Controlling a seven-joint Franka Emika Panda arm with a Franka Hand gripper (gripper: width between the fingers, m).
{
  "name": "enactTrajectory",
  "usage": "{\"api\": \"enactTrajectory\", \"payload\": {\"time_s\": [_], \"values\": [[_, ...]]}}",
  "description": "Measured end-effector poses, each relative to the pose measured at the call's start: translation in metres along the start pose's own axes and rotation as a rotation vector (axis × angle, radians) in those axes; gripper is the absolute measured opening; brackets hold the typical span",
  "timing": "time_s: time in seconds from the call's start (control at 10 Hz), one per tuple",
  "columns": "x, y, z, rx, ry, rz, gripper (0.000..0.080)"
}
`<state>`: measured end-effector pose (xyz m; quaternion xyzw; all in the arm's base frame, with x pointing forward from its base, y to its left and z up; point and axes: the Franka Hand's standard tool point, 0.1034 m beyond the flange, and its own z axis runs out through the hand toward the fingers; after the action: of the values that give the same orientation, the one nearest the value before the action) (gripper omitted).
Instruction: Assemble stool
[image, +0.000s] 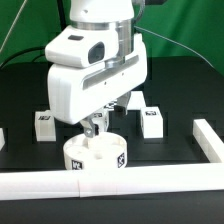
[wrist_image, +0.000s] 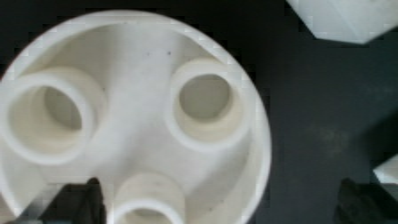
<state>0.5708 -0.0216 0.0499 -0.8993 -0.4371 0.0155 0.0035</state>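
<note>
The round white seat disc (image: 97, 155) sits near the front of the black table, with marker tags on its side. In the wrist view the seat (wrist_image: 134, 110) fills most of the picture and shows three round recesses. My gripper (image: 93, 130) hangs just above the seat's top. It is open in the wrist view (wrist_image: 222, 205), with one dark finger (wrist_image: 75, 203) at the seat's rim and the other off the rim over the black table. It holds nothing. Two small tagged legs stand behind the seat, one on the exterior view's left (image: 43, 122) and one on its right (image: 152, 120).
A long white rail (image: 110, 185) runs along the front and another (image: 208, 140) up the exterior view's right side. A white block (wrist_image: 356, 20) lies beyond the seat in the wrist view. A third white piece (image: 135, 101) shows behind the arm.
</note>
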Motion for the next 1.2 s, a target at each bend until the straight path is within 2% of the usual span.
{"api": "enactTrajectory", "payload": {"time_s": [0.3,0.5,0.8,1.1,1.2], "values": [[-0.009,-0.002,0.013,0.013,-0.009,0.006,0.0649],[-0.011,-0.007,0.019,0.013,-0.007,0.004,0.0649],[-0.019,-0.017,0.027,0.028,-0.018,0.005,0.0649],[-0.020,-0.019,0.032,0.034,-0.022,0.007,0.0649],[-0.021,-0.019,0.032,0.034,-0.022,0.007,0.0529]]}}
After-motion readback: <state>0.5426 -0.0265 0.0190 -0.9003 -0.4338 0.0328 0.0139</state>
